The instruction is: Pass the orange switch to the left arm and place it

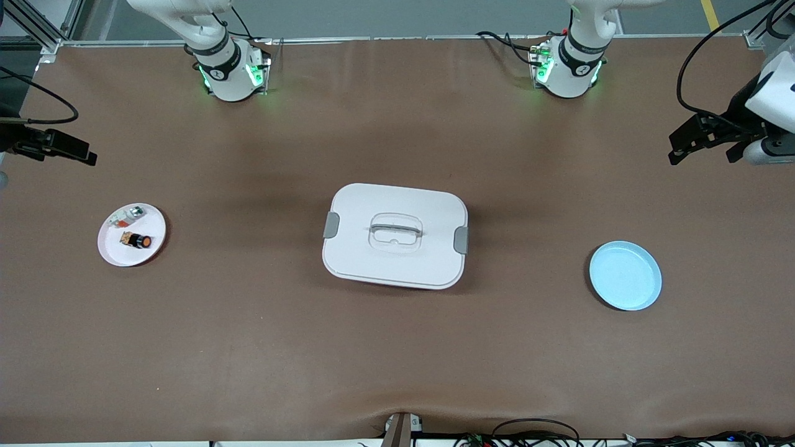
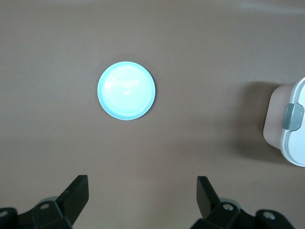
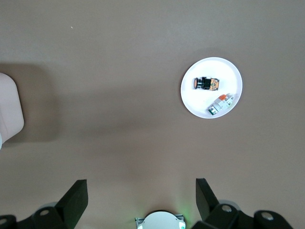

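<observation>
The orange switch (image 1: pixel 138 240) (image 3: pixel 206 83) lies on its side on a small white plate (image 1: pixel 121 251) (image 3: pixel 212 67) toward the right arm's end of the table. The white box (image 1: pixel 395 234) (image 2: pixel 295 124) (image 3: pixel 9 109), lid closed, sits at the table's middle. My right gripper (image 1: pixel 68 149) (image 3: pixel 141 186) hangs open and empty high over the right arm's end of the table, apart from the plate. Over the left arm's end, my left gripper (image 1: pixel 689 143) (image 2: pixel 143 183) is also open and empty, high above the table.
A clear-white part (image 1: pixel 127 216) (image 3: pixel 221 104) with red and green bits shares the white plate. An empty light-blue plate (image 1: pixel 625 275) (image 2: pixel 126 90) lies toward the left arm's end. The arm bases (image 1: pixel 230 74) (image 1: pixel 565 68) stand along the table edge farthest from the front camera.
</observation>
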Action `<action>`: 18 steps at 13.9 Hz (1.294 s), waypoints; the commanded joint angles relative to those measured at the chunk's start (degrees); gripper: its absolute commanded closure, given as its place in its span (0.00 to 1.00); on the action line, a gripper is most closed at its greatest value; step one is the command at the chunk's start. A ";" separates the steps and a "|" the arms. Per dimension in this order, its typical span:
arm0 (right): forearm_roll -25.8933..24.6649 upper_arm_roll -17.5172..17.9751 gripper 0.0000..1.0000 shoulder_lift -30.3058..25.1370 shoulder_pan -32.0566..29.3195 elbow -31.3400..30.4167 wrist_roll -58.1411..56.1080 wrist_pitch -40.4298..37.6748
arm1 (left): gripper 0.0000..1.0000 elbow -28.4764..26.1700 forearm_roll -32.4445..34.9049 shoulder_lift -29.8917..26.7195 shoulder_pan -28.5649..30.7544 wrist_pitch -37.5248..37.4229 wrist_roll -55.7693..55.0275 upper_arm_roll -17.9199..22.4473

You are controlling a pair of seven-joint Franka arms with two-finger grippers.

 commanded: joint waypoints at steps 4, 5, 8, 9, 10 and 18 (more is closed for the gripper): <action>-0.07 0.22 0.00 -0.36 -0.92 -0.71 -0.33 0.30 | 0.00 1.63 -0.76 0.58 0.10 -1.41 1.12 0.20; -0.07 0.22 0.00 -0.36 -0.83 -0.62 -0.33 0.30 | 0.00 1.63 -0.76 0.58 0.01 -1.41 1.12 0.20; -0.07 0.58 0.00 -0.36 -0.48 -0.44 -0.33 0.39 | 0.00 1.63 -0.76 0.58 0.01 -1.41 1.12 0.20; -0.07 0.58 0.00 -0.36 -0.39 -0.18 -0.33 0.39 | 0.00 1.63 -0.76 0.58 0.10 -1.41 1.12 0.20; -0.16 0.58 0.00 -0.36 -0.39 -0.09 -0.33 0.30 | 0.00 1.63 -0.76 0.58 0.19 -1.41 1.12 0.20; -0.07 0.58 0.00 -0.19 -0.65 0.00 -0.33 1.09 | 0.00 1.63 -0.76 0.58 0.10 -1.41 1.12 0.20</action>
